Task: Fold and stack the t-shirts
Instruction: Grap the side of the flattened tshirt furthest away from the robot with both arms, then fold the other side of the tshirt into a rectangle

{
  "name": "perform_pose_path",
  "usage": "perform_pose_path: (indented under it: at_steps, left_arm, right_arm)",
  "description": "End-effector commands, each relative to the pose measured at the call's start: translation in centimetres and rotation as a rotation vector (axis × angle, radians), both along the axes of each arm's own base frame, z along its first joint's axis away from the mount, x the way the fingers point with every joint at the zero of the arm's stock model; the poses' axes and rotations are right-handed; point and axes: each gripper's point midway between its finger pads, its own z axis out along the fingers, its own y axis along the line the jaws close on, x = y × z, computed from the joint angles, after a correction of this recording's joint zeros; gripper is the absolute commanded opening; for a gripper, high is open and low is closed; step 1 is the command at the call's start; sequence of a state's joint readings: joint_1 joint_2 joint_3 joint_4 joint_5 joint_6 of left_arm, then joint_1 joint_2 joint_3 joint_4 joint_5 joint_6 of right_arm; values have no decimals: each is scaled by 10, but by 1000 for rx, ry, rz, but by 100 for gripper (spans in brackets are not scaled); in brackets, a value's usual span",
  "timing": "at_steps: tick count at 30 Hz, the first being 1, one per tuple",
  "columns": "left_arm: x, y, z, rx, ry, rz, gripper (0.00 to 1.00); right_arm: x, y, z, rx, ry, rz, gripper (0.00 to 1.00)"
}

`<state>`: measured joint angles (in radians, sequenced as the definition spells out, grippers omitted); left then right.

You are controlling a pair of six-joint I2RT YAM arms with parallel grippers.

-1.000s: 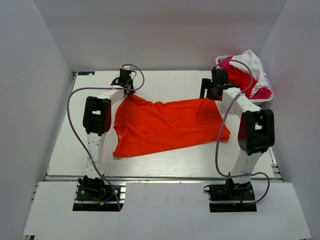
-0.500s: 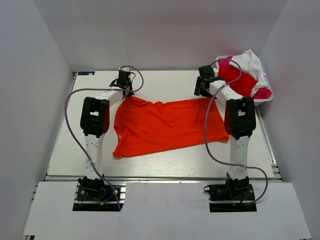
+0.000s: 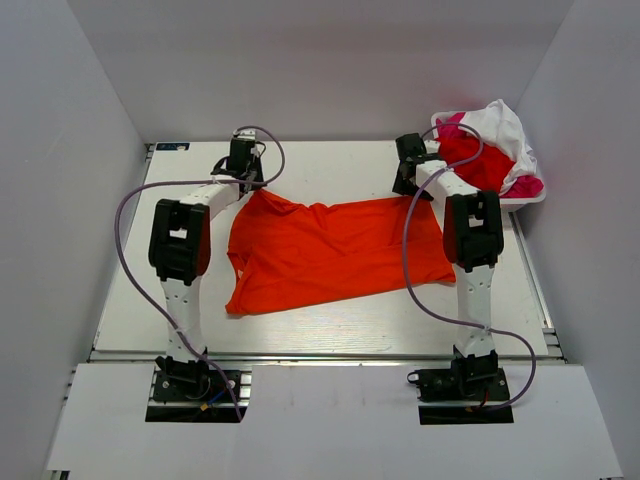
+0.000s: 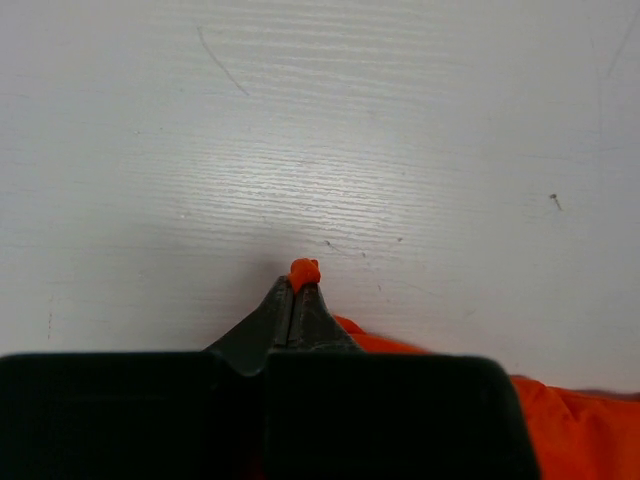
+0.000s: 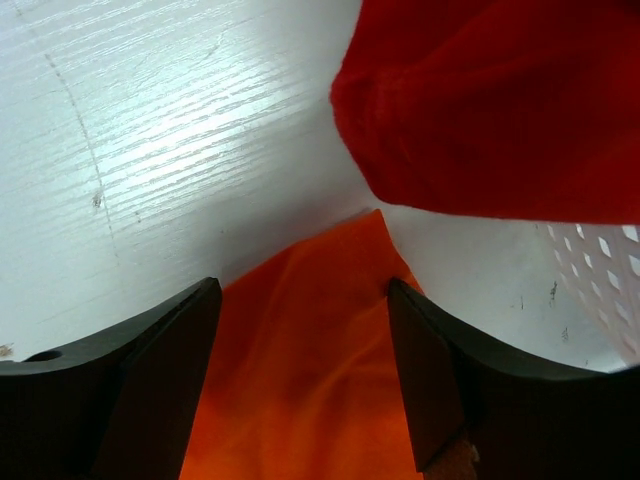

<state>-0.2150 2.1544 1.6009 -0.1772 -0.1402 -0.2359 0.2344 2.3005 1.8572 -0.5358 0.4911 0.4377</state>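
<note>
Left gripper [image 4: 303, 280]: pressed together on a small nub at the far left corner of the orange shirt [image 3: 340, 250]; we see a bit of cloth poking out past the tips.
Right gripper [image 5: 302, 290]: spread, with one finger on each side of the shirt's far right corner; the cloth lies between them and is not pinched.
Orange shirt: spread out and a little rumpled on the table [image 3: 330, 325], between the two arms.
Risk, left side: we judge the hold thin. So small a pinch could slip out once the corner is lifted or pulled.
Risk, right side: the red shirt [image 5: 500, 100] hangs just beside that corner. Jaws that close off-centre could catch red cloth or miss the orange corner.
Risk, both: with only one corner held, we expect a pull to skew the shirt.
Basket [image 3: 535, 198]: far right of the table, heaped above its rim with the red shirt, a pink shirt [image 3: 527, 185] and a white shirt [image 3: 505, 120].
</note>
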Motion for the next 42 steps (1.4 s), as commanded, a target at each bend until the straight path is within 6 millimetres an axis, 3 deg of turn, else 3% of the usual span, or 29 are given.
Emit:
perform_pose_path:
  at_steps: [1,6,8,11,12,13,14,15,18,21,22,23,24,27,28,29,31,33,34,42]
  left_arm:
    - [1,-11,54,-52,-103,-51,0]
    - [-12,-14,69,-69,-133,-83,0]
    - [-20,-16,78,-86,-147,-104,0]
    - [-31,-16,81,-92,-142,-114,0]
    - [-36,-17,91,-102,-159,-125,0]
    - [-43,-16,87,-110,-146,-117,0]
    - [-50,-20,87,-109,-135,-126,0]
    - [-55,-18,99,-112,-155,-127,0]
    - [-80,-18,93,-140,-118,-101,0]
    - [-115,-20,82,-200,-71,-106,0]
    - [-124,-22,93,-234,-88,-113,0]
    - [-131,-21,92,-246,-83,-104,0]
    - [-147,-20,77,-255,-34,-98,0]
    - [-179,-14,73,-280,-14,-74,0]
    - [-187,-12,72,-279,-9,-74,0]
    - [-201,-6,74,-277,-4,-56,0]
    - [-211,-4,78,-280,-17,-58,0]
    - [-226,-5,69,-299,2,-68,0]
    - [-230,-6,77,-323,-24,-70,0]
    - [-279,-5,44,-385,34,-71,0]
  right_arm:
    - [4,-10,-1,-13,-8,-47,72]
    - [3,-12,-15,7,22,-43,59]
    - [6,-10,-12,10,11,-36,49]
    - [4,-10,-10,10,15,-28,21]
    - [6,-10,-6,15,4,-29,11]
    - [5,-8,4,17,-8,-15,0]
    - [3,-11,-1,10,4,-21,0]
    - [4,-10,12,13,-22,-17,0]
    - [-10,-12,5,13,6,-19,0]
    - [-19,-14,24,14,-34,-17,0]
    - [-21,-13,26,14,-37,-11,0]
    - [-33,-12,20,17,-13,5,0]
    - [-31,-15,22,14,-27,17,0]
    - [-45,-15,30,12,-33,45,0]
    - [-43,-15,47,15,-79,60,0]
    - [-54,-14,34,20,-48,80,0]
    - [-61,-16,39,23,-64,88,0]
    - [-71,-20,33,14,-47,82,0]
    - [-73,-21,37,11,-50,87,0]
    - [-94,-25,40,3,-43,96,0]
